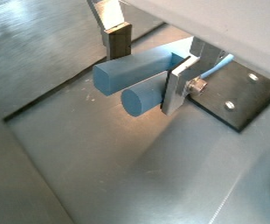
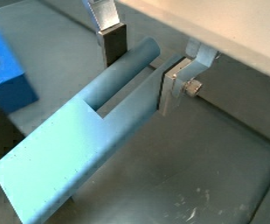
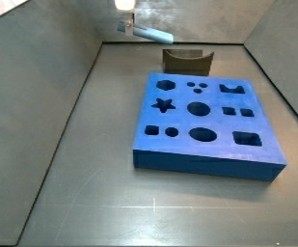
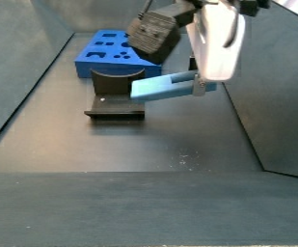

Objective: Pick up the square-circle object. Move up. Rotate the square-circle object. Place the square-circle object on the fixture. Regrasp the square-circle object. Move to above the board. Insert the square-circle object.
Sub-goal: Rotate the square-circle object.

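My gripper (image 1: 147,66) is shut on the square-circle object (image 1: 135,80), a light blue bar that forks into one square prong and one round prong. In both wrist views the dark pad (image 2: 113,44) and the silver finger (image 2: 175,84) press on its two sides. In a side view the gripper (image 4: 210,50) holds the bar (image 4: 164,88) nearly level in the air, just right of the dark fixture (image 4: 115,104). In a side view the gripper (image 3: 128,19) and bar (image 3: 151,36) hang at the back, left of the fixture (image 3: 186,61). The blue board (image 3: 203,121) lies in front of it.
Grey walls enclose the floor on all sides. The fixture's base plate with screws (image 1: 236,93) lies beside the fingers. A corner of the board (image 2: 3,70) shows in a wrist view. The board (image 4: 113,53) stands behind the fixture in a side view.
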Tool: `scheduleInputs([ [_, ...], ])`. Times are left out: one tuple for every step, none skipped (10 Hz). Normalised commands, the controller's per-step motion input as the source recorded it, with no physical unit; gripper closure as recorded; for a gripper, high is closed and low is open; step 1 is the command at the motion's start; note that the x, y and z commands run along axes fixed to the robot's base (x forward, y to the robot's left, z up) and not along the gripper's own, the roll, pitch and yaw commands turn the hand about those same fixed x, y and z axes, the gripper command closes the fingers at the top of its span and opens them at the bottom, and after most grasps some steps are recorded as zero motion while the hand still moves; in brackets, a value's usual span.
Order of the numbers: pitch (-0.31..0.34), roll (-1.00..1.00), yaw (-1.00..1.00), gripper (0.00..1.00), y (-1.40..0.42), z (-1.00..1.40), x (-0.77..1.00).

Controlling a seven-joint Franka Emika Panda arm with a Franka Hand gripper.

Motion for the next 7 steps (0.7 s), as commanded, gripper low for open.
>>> scheduleInputs([
  [-0.006,0.0,-1.0,1.0,0.02,-0.03,0.03],
  [-0.006,0.0,-1.0,1.0,0.02,-0.03,0.03],
  [-0.007,0.0,-1.0,1.0,0.02,-0.03,0.03],
  [-0.007,0.0,-1.0,1.0,0.02,-0.03,0.03],
  [-0.007,0.0,-1.0,1.0,0.02,-0.03,0.03],
  [-0.008,0.0,-1.0,1.0,0.02,-0.03,0.03],
  [-0.008,0.0,-1.0,1.0,0.02,-0.03,0.03],
])
